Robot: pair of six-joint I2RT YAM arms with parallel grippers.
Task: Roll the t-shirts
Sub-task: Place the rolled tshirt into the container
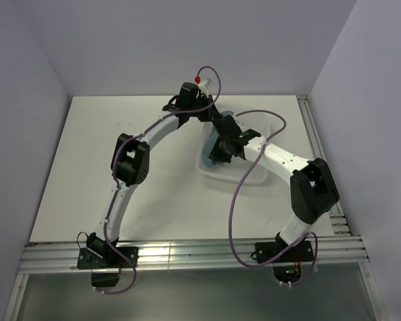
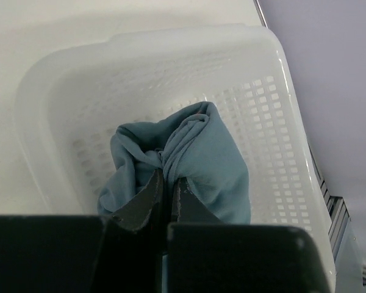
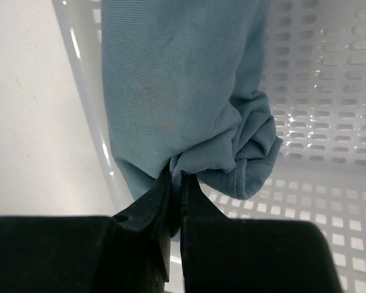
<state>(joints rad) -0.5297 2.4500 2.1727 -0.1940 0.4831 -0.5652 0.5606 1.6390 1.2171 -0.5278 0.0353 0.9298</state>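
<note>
A teal-blue t-shirt [image 2: 201, 159], rolled into a thick bundle, hangs inside the white mesh basket [image 2: 280, 140]. My left gripper [image 2: 168, 180] is shut on one bunched end of it. At the other end, my right gripper [image 3: 178, 177] is shut on a gathered fold of the t-shirt [image 3: 177, 91], which stretches away along the basket's [image 3: 329, 122] left wall. In the top view both arms meet over the basket [image 1: 254, 179], and only a sliver of the t-shirt [image 1: 212, 142] shows between the left gripper [image 1: 202, 114] and the right gripper [image 1: 220, 150].
The basket sits right of the table's middle. A grey rail [image 1: 317, 160] runs along the table's right edge, and walls close in at the back and both sides. The purple cable [image 1: 237, 194] loops over the right arm.
</note>
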